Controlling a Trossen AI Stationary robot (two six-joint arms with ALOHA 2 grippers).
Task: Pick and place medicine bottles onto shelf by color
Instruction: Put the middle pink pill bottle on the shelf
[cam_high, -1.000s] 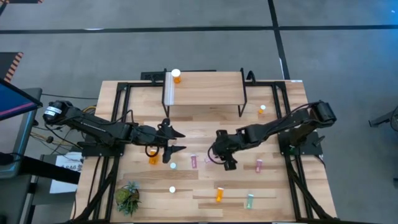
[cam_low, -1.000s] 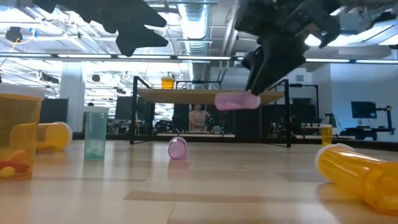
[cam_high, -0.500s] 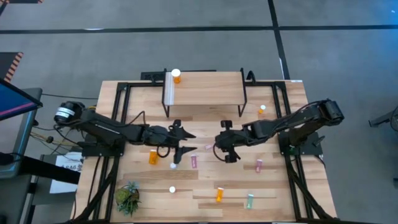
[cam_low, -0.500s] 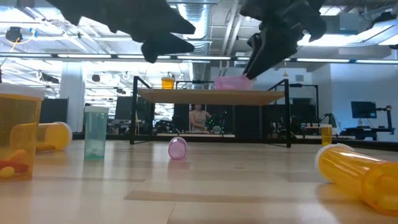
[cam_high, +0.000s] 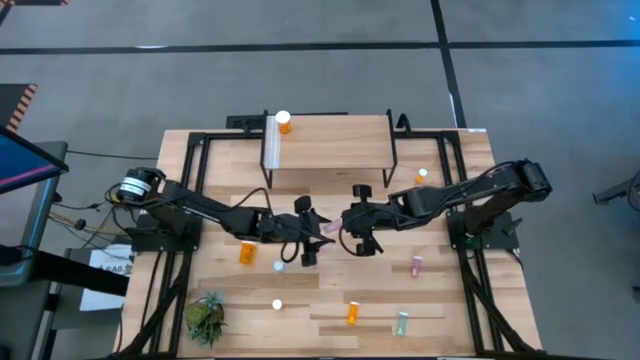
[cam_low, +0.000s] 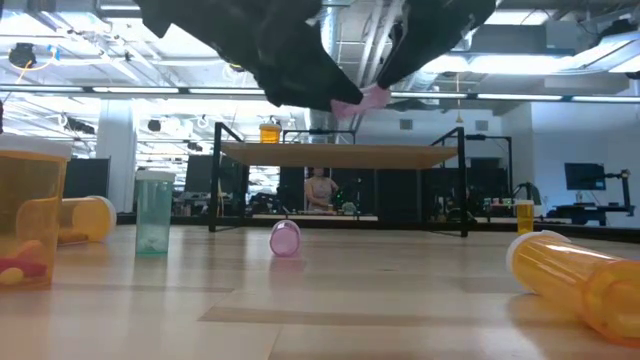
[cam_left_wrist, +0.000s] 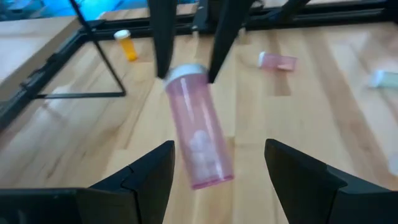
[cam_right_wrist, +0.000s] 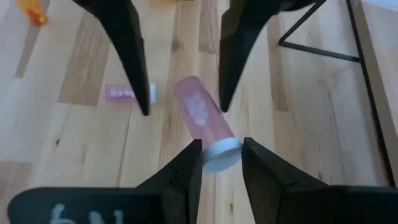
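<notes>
A pink bottle (cam_left_wrist: 198, 129) hangs in the air above the middle of the table (cam_high: 440, 300), just in front of the shelf (cam_high: 330, 150); the right gripper (cam_right_wrist: 221, 167) pinches it by its white cap; the left gripper (cam_left_wrist: 219, 163) faces it with fingers spread wide on either side of the bottle's body, not touching; 1 orange bottle (cam_high: 284, 122) stands on the shelf's far left corner; other bottles lie scattered on the table.
</notes>
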